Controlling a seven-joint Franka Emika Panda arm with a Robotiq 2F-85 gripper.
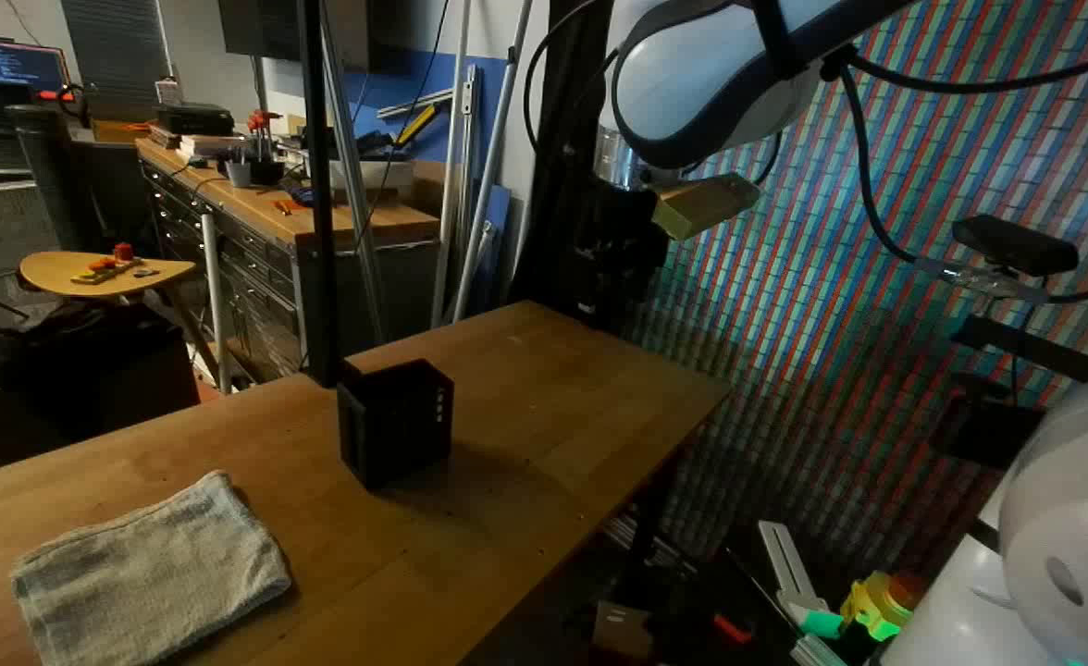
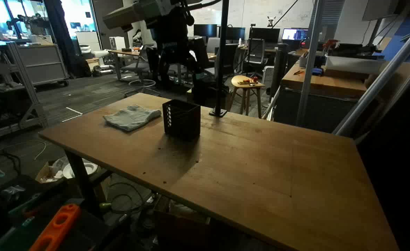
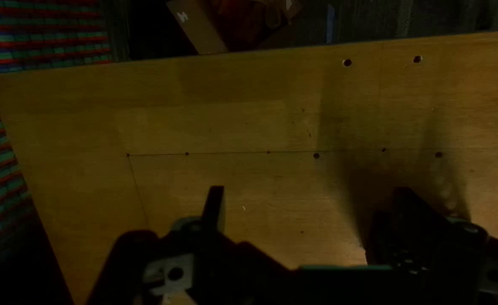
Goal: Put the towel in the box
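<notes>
The grey towel (image 1: 155, 573) lies flat on the wooden table, and it also shows in an exterior view (image 2: 131, 118). The black open-topped box (image 1: 396, 430) stands upright beside the towel, apart from it; it also shows in an exterior view (image 2: 182, 120). In the wrist view the dark box (image 3: 378, 237) is partly hidden behind a finger. The towel is out of the wrist view. My gripper (image 2: 180, 78) is raised above the table with its fingers apart. In the wrist view the gripper (image 3: 308, 190) is open, with only bare wood between its fingertips.
The wooden table (image 2: 260, 174) bears the box and the towel. A black upright post (image 2: 220, 69) stands at the table's edge near the box. A workbench (image 1: 359, 222) and metal poles (image 1: 456, 185) stand beyond the table. A striped curtain (image 1: 831, 370) hangs beside it.
</notes>
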